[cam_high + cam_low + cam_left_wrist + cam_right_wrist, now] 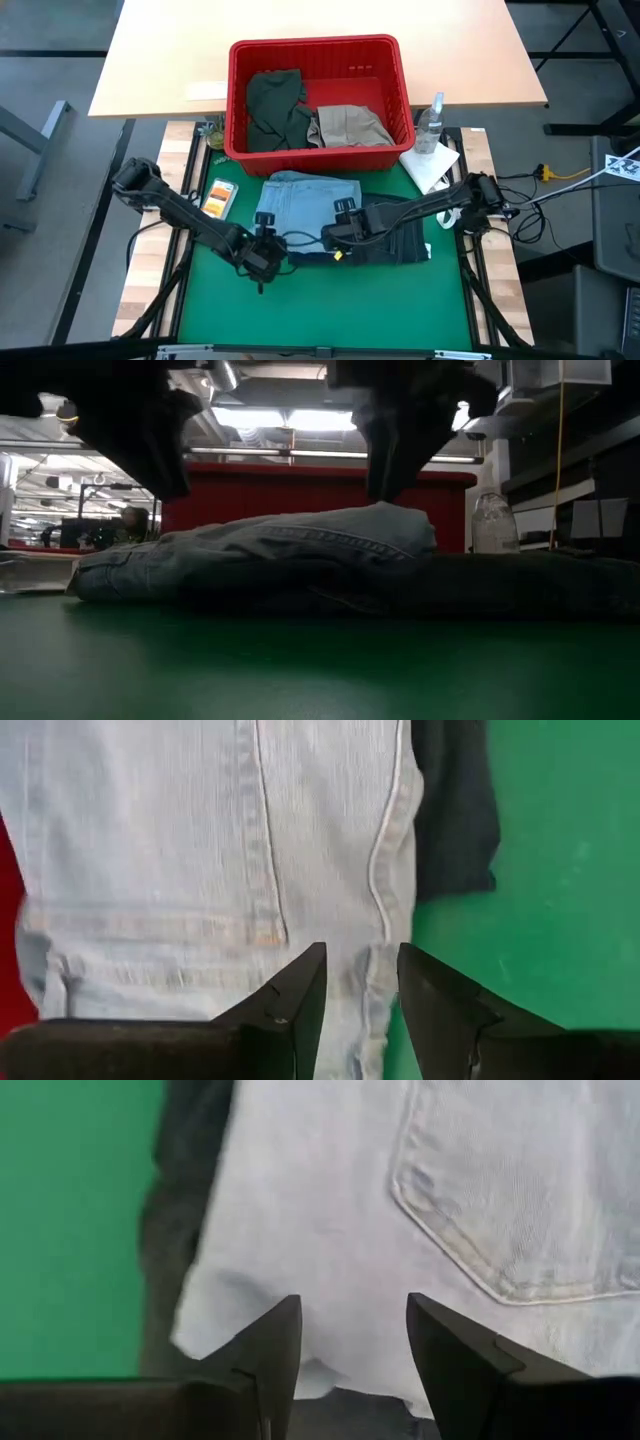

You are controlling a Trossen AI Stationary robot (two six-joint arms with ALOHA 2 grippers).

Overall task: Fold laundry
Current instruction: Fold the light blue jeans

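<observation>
A folded light blue denim piece [305, 195] lies flat on the green mat [320, 300]. Its right part rests on dark navy jeans [400, 240], which stick out beyond it toward the table's right. My left gripper [262, 255] hovers open over the denim's near left edge [200, 840]. My right gripper [338, 228] stands open just above the denim's near right corner [400, 1210], beside the navy cloth [185, 1200]. In the low view both grippers hang over the denim [270, 545]. A dark olive piece [275, 105] and a beige piece [350, 125] lie in the red basket [315, 42].
The red basket stands at the mat's far edge. A clear spray bottle [432, 122] and a small white cloth [430, 165] sit at the far right. An orange and white packet [218, 195] lies at the left. Bare green mat stretches along the near side.
</observation>
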